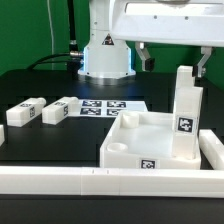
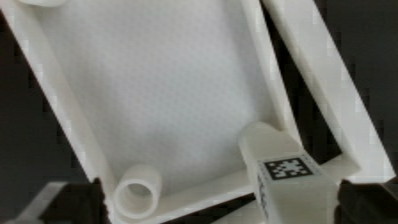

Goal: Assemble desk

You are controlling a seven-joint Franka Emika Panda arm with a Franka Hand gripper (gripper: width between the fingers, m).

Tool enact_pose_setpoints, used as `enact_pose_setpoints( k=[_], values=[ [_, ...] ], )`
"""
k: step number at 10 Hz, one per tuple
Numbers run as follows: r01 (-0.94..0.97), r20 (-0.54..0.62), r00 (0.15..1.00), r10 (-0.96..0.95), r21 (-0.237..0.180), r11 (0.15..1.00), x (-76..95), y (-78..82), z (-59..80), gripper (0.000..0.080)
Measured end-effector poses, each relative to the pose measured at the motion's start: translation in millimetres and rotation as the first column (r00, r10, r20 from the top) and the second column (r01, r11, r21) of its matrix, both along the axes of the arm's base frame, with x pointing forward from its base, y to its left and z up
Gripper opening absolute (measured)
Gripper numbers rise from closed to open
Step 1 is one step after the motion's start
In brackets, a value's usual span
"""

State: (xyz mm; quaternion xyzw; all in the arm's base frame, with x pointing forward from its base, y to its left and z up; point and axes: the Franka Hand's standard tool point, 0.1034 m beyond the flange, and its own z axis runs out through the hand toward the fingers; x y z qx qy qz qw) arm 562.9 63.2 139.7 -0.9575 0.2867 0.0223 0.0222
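One white leg (image 1: 185,112) stands upright in a corner of the tabletop (image 1: 128,150), on the exterior view's right side. The gripper (image 1: 173,58) hangs above it with its fingers wide apart, and it holds nothing. The tabletop sits on the black table (image 1: 55,148), just behind the long white rail (image 1: 90,181). Two more legs (image 1: 25,113) (image 1: 62,110) lie flat on the exterior view's left, near the marker board (image 1: 110,105). In the wrist view, a round socket (image 2: 139,190) shows in the corner beside the standing leg.
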Motion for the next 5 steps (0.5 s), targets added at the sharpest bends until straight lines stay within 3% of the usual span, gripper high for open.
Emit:
enact_pose_setpoints(
  k=[2,5],
  values=[
    [-0.113,0.026,0.993,0.113,0.0,0.994,-21.3,-10.2,-4.8,0.0649],
    [-0.314,0.087,0.944,0.317,-0.046,0.948,-24.9,-54.0,-39.7,0.0649]
  ],
)
